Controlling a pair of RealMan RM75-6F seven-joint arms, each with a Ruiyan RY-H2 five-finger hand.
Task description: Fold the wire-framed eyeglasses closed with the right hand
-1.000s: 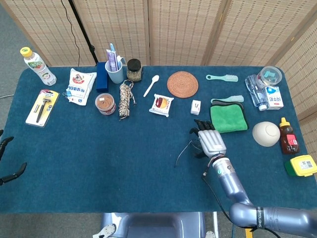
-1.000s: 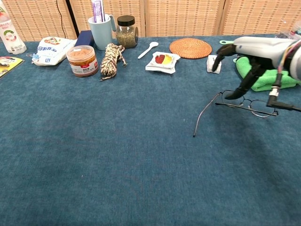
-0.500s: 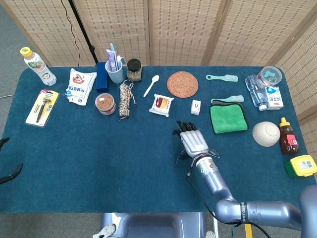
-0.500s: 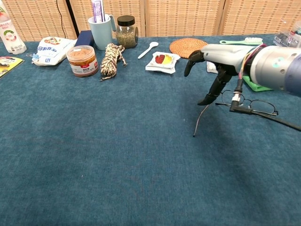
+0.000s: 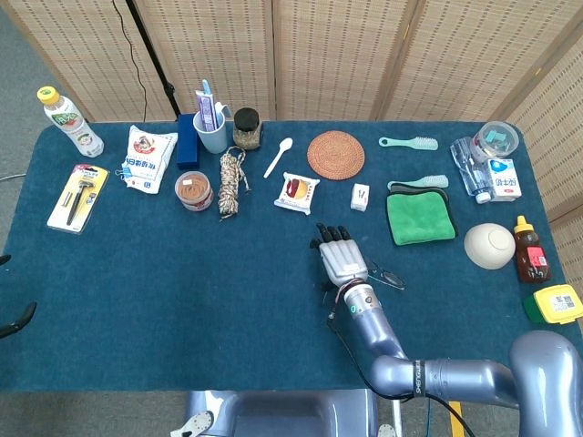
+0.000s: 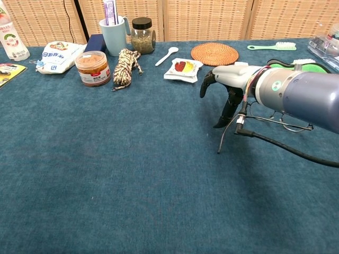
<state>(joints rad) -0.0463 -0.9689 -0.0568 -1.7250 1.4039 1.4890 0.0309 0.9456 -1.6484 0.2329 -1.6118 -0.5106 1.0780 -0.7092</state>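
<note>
Right hand (image 6: pixel 225 90) released, fingers hanging apart, holding nothing | I hover it over the eyeglasses (image 6: pixel 275 121) open temple, at my 1 o'clock, to sweep it shut | glasses flat on table (image 6: pixel 106 174)

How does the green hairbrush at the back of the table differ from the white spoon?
The green hairbrush lies level across the head view, handle to the left; the white spoon lies slanted, bowl at the upper right. The hairbrush carries a row of bristles; the spoon ends in a smooth bowl. The hairbrush lies right of the round woven coaster, the spoon left of it. Both lie flat on the blue cloth.
</note>
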